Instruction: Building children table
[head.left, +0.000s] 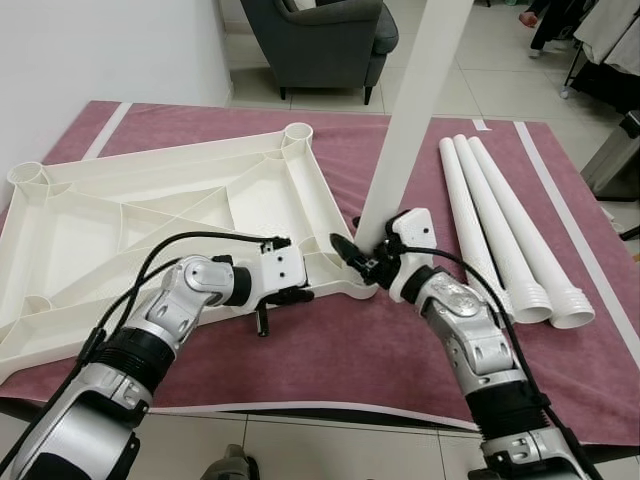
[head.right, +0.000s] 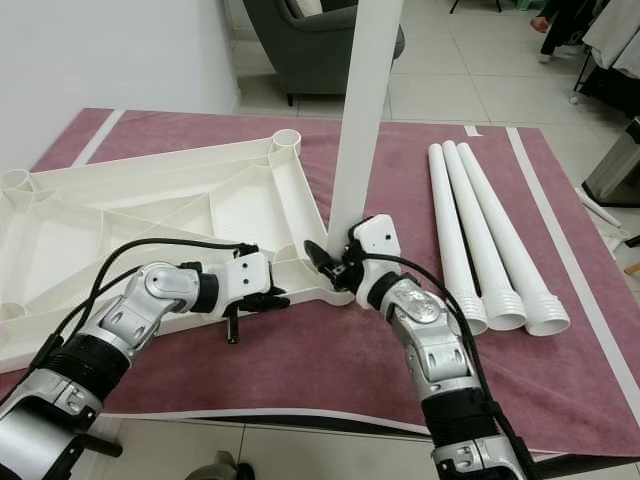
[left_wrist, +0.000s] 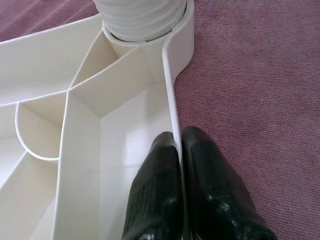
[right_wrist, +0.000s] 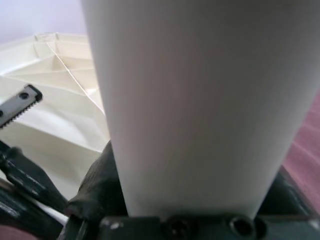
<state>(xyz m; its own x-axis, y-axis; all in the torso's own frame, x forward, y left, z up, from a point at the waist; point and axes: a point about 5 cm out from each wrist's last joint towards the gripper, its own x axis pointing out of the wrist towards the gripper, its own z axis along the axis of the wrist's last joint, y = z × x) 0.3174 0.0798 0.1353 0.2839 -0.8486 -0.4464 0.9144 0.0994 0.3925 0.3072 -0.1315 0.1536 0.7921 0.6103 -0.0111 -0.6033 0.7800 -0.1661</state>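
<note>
A white table top (head.left: 150, 210) lies upside down on a maroon mat (head.left: 350, 340). One white leg (head.left: 410, 110) stands upright in its near right corner socket, and its ribbed end (left_wrist: 142, 20) sits in that socket. My right gripper (head.left: 362, 258) is shut on this leg just above the socket, with the leg (right_wrist: 200, 100) between its fingers. My left gripper (head.left: 297, 294) is shut on the table top's thin rim wall (left_wrist: 172, 100), a short way left of that corner, one finger on each side.
Three loose white legs (head.left: 500, 220) lie side by side on the mat to the right of the table top. A dark grey armchair (head.left: 320, 40) stands beyond the mat's far edge. Tiled floor surrounds the mat.
</note>
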